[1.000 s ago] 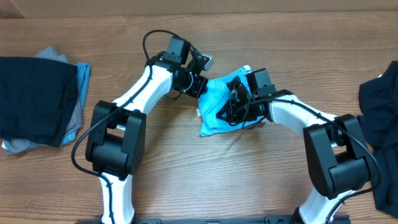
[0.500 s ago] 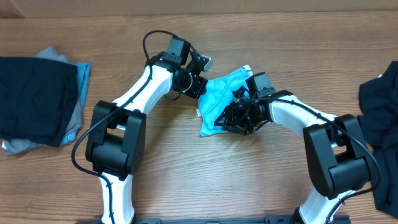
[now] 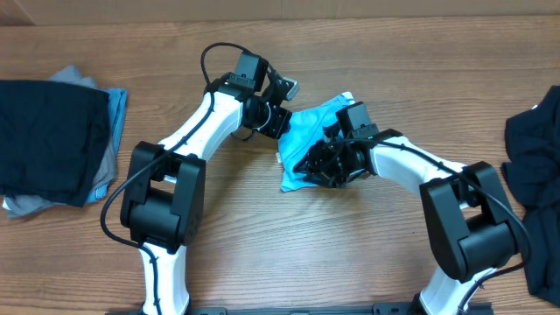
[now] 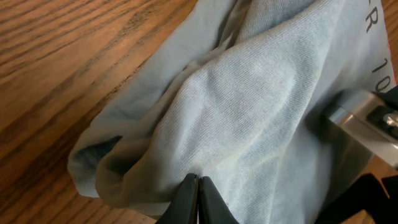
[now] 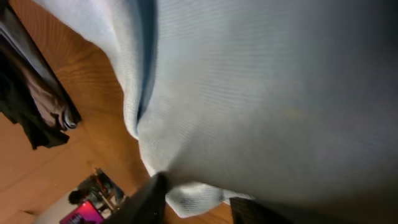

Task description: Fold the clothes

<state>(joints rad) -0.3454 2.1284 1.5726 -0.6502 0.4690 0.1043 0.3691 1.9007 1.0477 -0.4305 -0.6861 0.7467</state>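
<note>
The light blue T-shirt [image 3: 304,140] lies bunched at the middle of the wooden table. My left gripper [image 3: 278,122] is at its left edge; in the left wrist view its jaws [image 4: 198,182] are shut, held above the shirt [image 4: 249,106]. My right gripper [image 3: 317,166] is at the shirt's lower right part. In the right wrist view the shirt [image 5: 261,81] drapes over the whole frame, and a thick fold sits between the right gripper's [image 5: 198,204] fingers, which are closing on it.
A stack of folded clothes, black on top of grey and blue [image 3: 52,144], lies at the left edge. A heap of dark clothes [image 3: 535,149] lies at the right edge. Bare wood lies in front of the shirt.
My right gripper has moved left and toward the front. My left gripper has stayed in place.
</note>
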